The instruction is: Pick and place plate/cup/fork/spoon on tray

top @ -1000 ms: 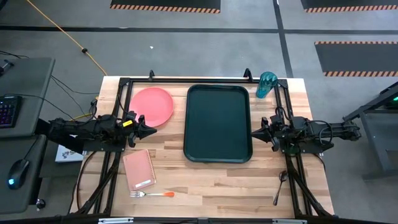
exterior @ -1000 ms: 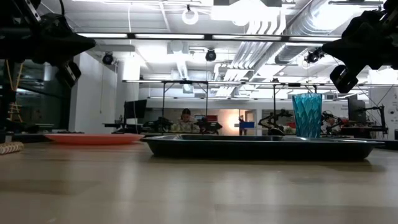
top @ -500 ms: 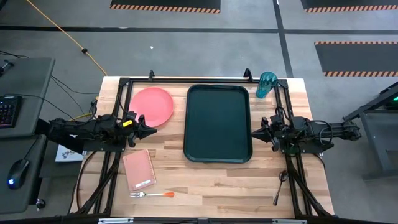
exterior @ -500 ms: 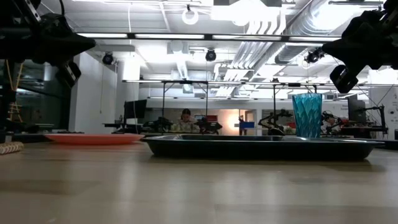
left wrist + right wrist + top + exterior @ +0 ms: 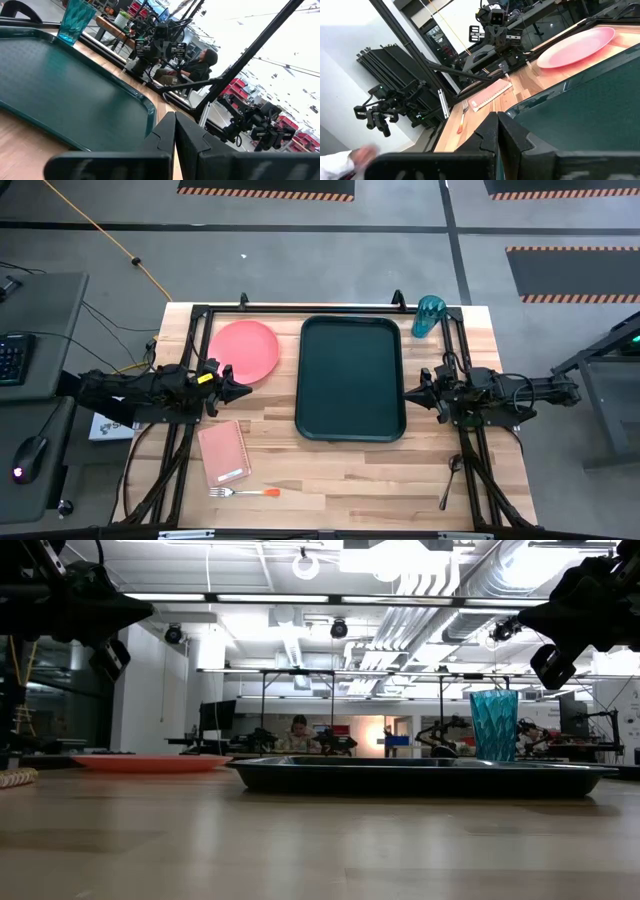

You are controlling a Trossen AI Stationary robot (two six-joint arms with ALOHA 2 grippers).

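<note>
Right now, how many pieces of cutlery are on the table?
2. The fork lies near the table's front edge, just below the pink notebook. The spoon lies at the front right, beside the right arm's frame. Nothing seems hidden.

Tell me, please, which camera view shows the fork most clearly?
The high view: the fork lies whole on the table's near edge, orange handle and tines both visible, just below the pink notebook. The right wrist view shows it only small and far off. The low view and left wrist view do not show it.
</note>
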